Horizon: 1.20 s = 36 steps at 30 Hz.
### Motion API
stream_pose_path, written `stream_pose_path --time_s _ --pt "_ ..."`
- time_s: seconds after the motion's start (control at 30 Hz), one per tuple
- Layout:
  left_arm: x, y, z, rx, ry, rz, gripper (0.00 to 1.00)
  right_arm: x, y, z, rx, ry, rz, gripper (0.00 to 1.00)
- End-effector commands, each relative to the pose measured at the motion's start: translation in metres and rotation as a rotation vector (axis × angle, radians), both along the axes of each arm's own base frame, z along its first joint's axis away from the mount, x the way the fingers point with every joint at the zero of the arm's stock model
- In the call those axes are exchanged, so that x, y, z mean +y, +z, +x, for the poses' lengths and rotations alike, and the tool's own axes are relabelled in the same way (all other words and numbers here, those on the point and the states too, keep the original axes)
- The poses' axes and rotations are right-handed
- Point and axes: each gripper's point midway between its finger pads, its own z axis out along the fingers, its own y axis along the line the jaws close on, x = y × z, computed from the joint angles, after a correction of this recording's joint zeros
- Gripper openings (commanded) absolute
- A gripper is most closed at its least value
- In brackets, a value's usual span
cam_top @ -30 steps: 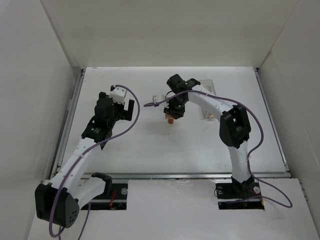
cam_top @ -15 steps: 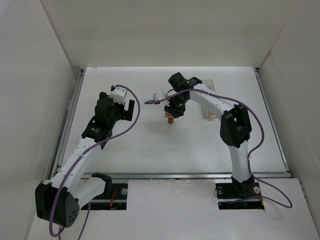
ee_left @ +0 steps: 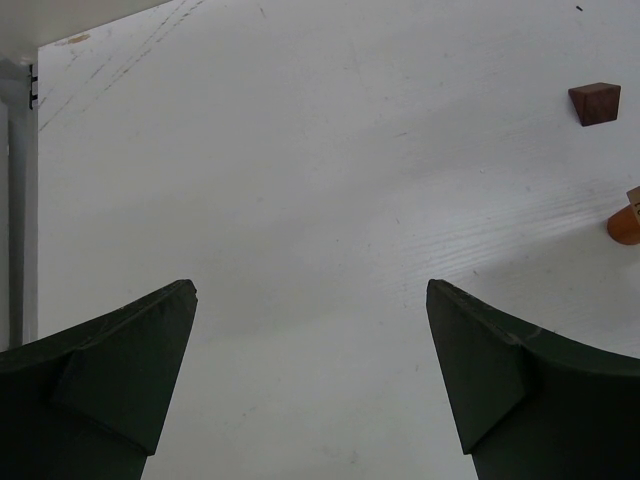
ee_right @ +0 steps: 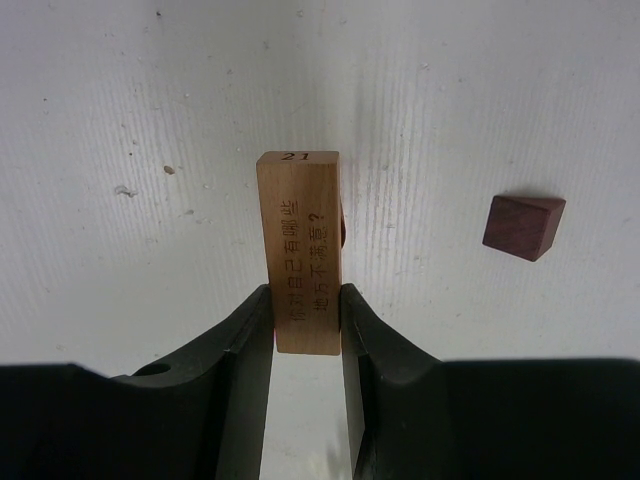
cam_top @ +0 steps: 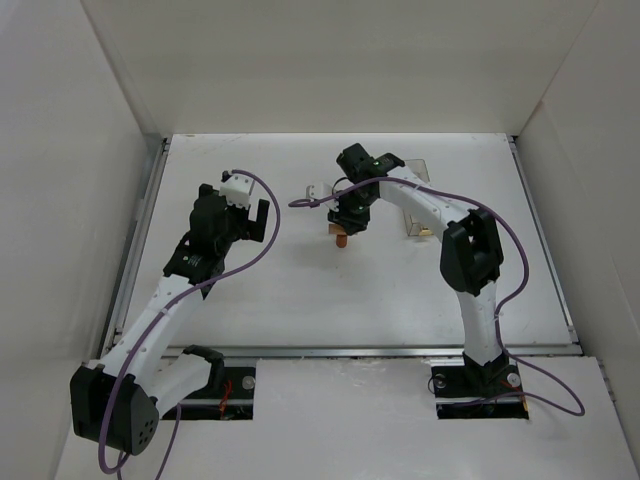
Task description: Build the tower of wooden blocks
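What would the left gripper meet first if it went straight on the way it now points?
The left gripper would probably meet the white table, depth unclear. The dark red-brown wedge and orange round piece lie right of that line.

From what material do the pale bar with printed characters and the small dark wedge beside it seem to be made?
The pale bar looks like light unpainted wood: matte tan faces, crisp cut edges, black characters printed on it. The dark wedge seems to be wood too, stained or naturally red-brown, with a matte finish; its grain is too small to tell.
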Motion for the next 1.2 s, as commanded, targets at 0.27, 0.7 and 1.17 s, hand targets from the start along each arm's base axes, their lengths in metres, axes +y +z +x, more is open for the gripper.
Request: stream_pose_path --time_s 0.27,0.7,1.17 --pt "-0.002 0.013 0.004 -0.049 -0.012 -0.002 0.99 0.01 0.006 0.006 -0.041 0.029 0.024 0.0" --pt "0.0 0.009 0.004 -0.041 -0.004 0.004 0.99 0.013 -0.002 0.003 -0.025 0.038 0.014 0.0" --pt "0.002 0.009 0.004 -0.042 0.005 0.007 0.99 0.008 -0.008 0.003 -0.028 0.031 -0.01 0.0"
